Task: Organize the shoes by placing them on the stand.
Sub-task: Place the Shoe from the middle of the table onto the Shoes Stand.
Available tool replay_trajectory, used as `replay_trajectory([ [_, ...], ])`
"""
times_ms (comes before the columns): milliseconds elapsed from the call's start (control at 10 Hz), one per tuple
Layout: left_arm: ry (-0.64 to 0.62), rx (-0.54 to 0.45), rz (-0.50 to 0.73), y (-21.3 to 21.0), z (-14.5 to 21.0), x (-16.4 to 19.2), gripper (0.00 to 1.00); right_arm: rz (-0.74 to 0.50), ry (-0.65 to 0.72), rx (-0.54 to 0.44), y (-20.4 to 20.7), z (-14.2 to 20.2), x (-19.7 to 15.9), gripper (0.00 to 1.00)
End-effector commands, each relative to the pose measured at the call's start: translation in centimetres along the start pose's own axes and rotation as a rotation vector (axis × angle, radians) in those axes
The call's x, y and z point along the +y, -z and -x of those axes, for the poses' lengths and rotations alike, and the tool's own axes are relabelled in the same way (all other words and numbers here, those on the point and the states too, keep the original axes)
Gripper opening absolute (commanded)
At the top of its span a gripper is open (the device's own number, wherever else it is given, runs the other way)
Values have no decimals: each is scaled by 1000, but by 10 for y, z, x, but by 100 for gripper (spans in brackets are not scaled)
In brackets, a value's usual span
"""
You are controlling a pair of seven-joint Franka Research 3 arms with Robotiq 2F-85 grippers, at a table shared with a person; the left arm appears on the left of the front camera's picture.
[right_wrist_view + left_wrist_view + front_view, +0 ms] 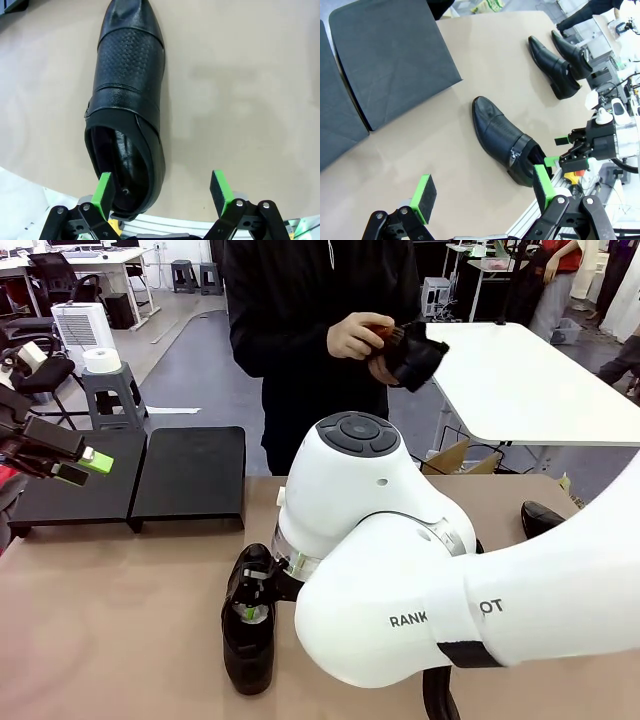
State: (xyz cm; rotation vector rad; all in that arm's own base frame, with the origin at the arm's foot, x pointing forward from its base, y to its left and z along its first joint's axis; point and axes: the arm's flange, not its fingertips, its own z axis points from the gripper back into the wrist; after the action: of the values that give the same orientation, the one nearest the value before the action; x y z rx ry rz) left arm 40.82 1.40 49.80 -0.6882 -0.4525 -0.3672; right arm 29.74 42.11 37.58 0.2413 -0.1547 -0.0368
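The stand (190,475), upper left, lies bare. The right tool (161,191) hangs spread over one shoe (130,75), the left tool (483,192) spread near the stand.

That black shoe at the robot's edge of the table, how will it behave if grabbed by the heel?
The shoe looks glossy, so a grip may slip. Its opening holds shape, so probably stiff. Held at the heel, the long toe would likely dip.

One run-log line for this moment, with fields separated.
left gripper: open, near low black two-panel stand | right gripper: open at heel of glossy black leather shoe | shoes on stand: none | person's hand: holds another shoe
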Motion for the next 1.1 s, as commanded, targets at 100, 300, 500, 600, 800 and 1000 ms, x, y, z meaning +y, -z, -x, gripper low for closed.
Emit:
replay_trajectory([
  [100, 10, -18, 22, 0, -1, 1, 100, 0, 0, 0, 0, 0, 0, 100],
  [300, 10, -18, 22, 0, -1, 1, 100, 111, -107, 7, -47, -8, -52, 100],
  [500, 0, 0, 0, 0, 0, 0, 100, 134, -105, -27, -68, -11, -87, 100],
  [600, -27, 38, -16, 5, 9, -22, 100, 125, -76, -26, -68, -12, -96, 100],
  [800, -167, 132, -129, 11, 24, -76, 100, 147, 7, -4, -64, -19, -120, 100],
  [1000, -164, 226, -193, 18, 38, -123, 100, 130, 109, -1, -61, -28, -140, 100],
])
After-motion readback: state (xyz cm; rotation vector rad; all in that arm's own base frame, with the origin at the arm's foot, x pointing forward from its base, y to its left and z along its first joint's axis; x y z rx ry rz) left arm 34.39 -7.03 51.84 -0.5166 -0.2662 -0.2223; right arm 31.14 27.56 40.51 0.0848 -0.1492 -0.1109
